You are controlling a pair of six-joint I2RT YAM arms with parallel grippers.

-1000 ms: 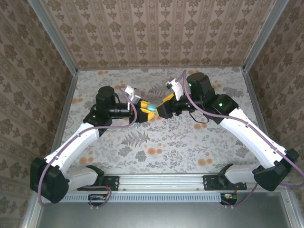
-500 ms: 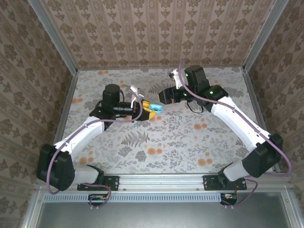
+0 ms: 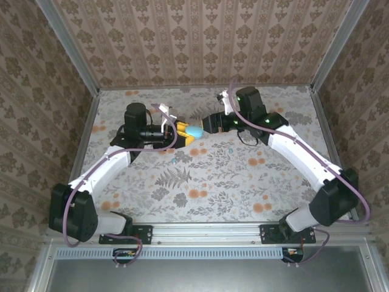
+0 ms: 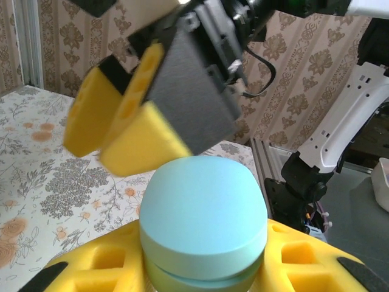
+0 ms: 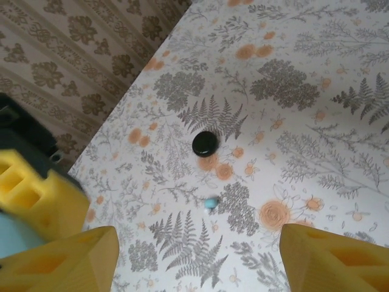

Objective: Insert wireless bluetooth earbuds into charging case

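Note:
My left gripper [image 3: 185,134] is shut on the teal charging case [image 4: 203,213], a rounded shell with its lid closed, held between the yellow pads [image 4: 91,267] above the table. In the top view the case [image 3: 194,129] sits at the tip of that gripper. My right gripper [image 3: 206,124] hovers just right of the case, its yellow fingers [image 4: 121,121] near the lid without touching it. That right gripper [image 5: 197,246] is open and holds nothing. One teal earbud [image 5: 211,202] lies loose on the floral tabletop below. A black round piece [image 5: 205,143] rests a little beyond it.
The floral table [image 3: 213,182] is walled on three sides by patterned panels [image 3: 200,42]. A small teal speck [image 3: 175,160] lies on the table in front of the left forearm. Both arm bases stand on the rail [image 3: 206,231] at the near edge.
The left gripper has carried the case slightly toward the back. The right gripper pulled back from the case, then edged close to it again, its arm now stretched out further.

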